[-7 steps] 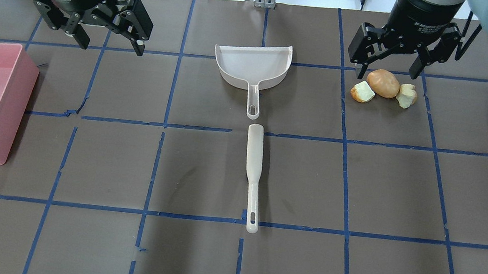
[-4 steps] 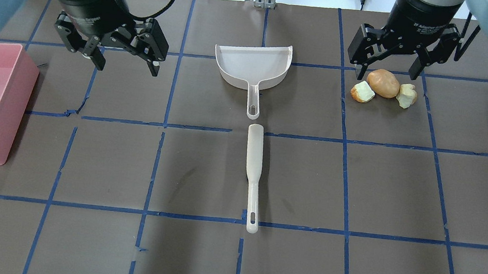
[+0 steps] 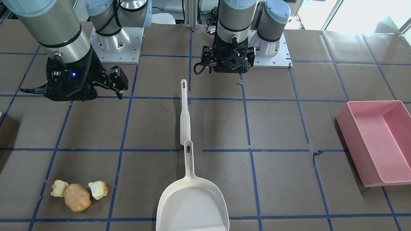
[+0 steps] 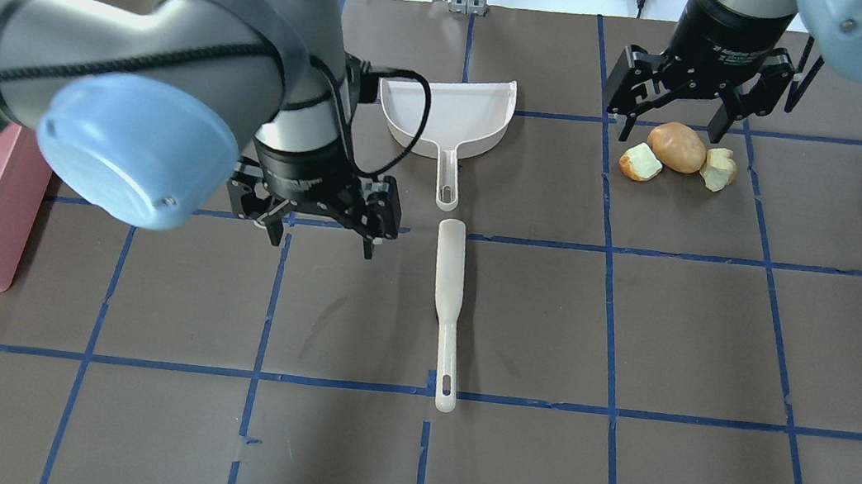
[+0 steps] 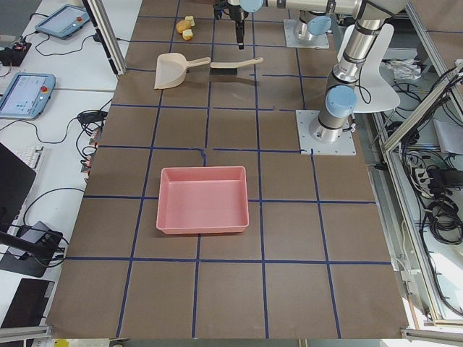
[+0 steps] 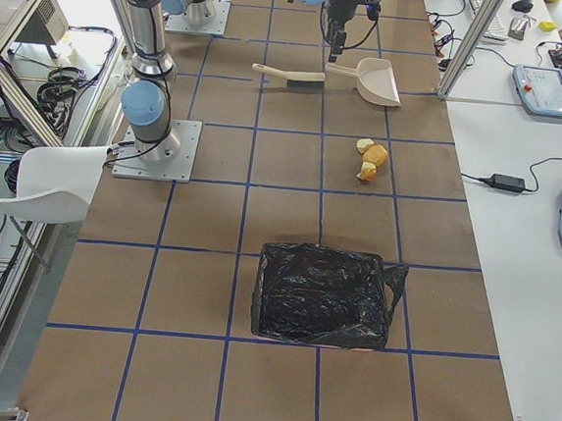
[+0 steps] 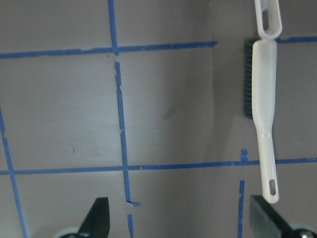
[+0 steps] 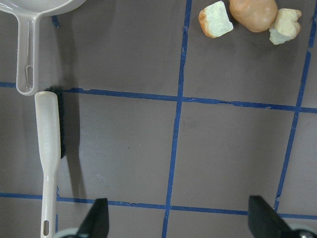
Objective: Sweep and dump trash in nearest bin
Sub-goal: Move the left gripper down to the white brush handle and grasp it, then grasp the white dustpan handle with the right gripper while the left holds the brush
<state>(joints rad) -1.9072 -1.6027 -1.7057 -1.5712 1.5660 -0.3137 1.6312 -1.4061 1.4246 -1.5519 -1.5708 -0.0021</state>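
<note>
The left hand [image 4: 321,240] hangs open and empty just beside the brush [image 4: 449,278], probably placed to take it for sweeping. The right hand [image 4: 667,127], also open, hovers over the bare desk short of the trash [image 4: 702,336], well apart from the dustpan [image 4: 448,115]. The nearest bin [image 6: 322,308] seems to be the black-lined one.

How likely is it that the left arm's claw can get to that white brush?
Probably yes. The left claw is open and hangs close beside the brush, with only bare table between them. The dustpan lies beyond the brush's head end, leaving the handle free.
</note>
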